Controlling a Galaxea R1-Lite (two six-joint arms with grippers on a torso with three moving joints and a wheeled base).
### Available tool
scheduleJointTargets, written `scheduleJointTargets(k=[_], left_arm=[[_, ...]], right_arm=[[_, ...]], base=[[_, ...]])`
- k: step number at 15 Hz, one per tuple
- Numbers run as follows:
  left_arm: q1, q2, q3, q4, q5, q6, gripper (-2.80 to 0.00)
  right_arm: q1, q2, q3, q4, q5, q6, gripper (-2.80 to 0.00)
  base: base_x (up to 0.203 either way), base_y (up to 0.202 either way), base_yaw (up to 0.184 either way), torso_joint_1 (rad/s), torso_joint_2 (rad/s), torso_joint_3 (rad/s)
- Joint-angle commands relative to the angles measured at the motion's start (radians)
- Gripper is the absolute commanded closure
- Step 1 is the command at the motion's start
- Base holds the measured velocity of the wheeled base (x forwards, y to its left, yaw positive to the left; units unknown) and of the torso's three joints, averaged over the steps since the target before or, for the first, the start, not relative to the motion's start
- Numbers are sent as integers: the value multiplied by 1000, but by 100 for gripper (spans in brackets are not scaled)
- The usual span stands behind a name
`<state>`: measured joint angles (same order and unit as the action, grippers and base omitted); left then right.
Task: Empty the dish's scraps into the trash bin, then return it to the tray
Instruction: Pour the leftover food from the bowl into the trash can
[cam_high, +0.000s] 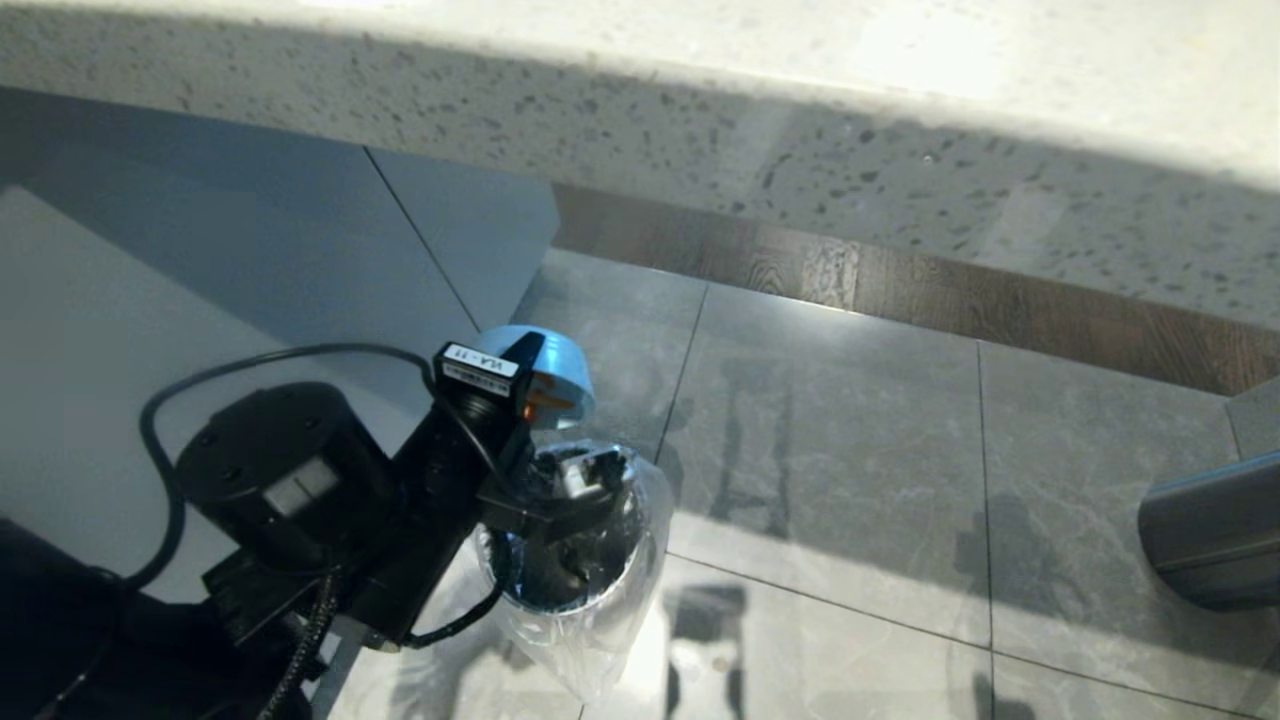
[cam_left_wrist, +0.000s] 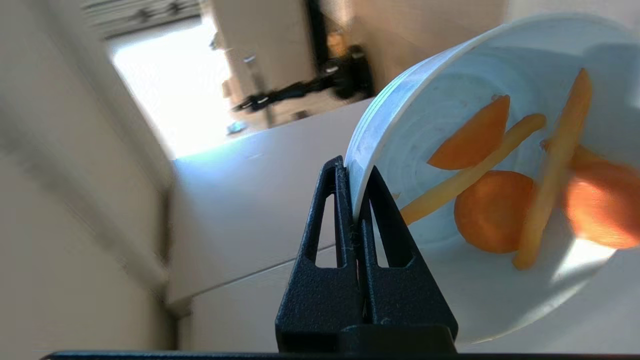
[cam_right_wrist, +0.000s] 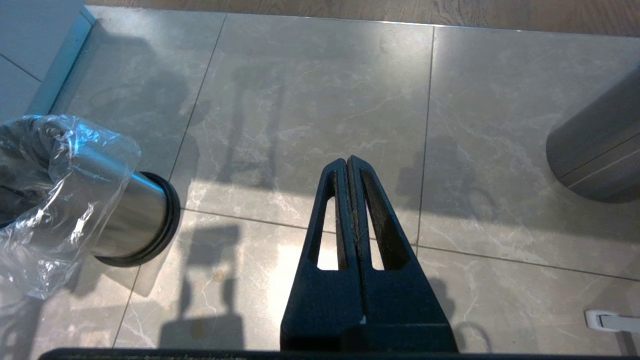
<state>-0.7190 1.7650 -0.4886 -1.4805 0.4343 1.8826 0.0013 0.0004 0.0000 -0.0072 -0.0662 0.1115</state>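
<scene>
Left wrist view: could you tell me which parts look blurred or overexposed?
Left wrist view: the background is smeared, with a blown-out bright patch; the scraps near the edge of the dish blur, while the left tool stays sharp.

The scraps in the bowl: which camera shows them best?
The left wrist view: the scraps, carrot slices and yellow sticks, lie in plain sight inside the tilted dish. The head view shows only an orange glimpse; the right wrist view shows none.

One pale blue bowl (cam_left_wrist: 480, 300) holds three orange carrot slices (cam_left_wrist: 492, 210) and two yellow sticks (cam_left_wrist: 552, 170); one bag-lined metal bin (cam_right_wrist: 125, 215) stands below the gripper.
</scene>
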Motion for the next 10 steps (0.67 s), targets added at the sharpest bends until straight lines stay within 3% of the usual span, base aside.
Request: scheduleJointTargets(k=[1,10], left_arm=[[-6,20,-5,-67,3,27,0],[-28,22,20,-89,1,30,0]], right_arm=[[0,0,0,0,0,0,0],[0,1,0,0,0,0,0]], base=[[0,0,0,0,0,0],[0,0,0,0,0,0]])
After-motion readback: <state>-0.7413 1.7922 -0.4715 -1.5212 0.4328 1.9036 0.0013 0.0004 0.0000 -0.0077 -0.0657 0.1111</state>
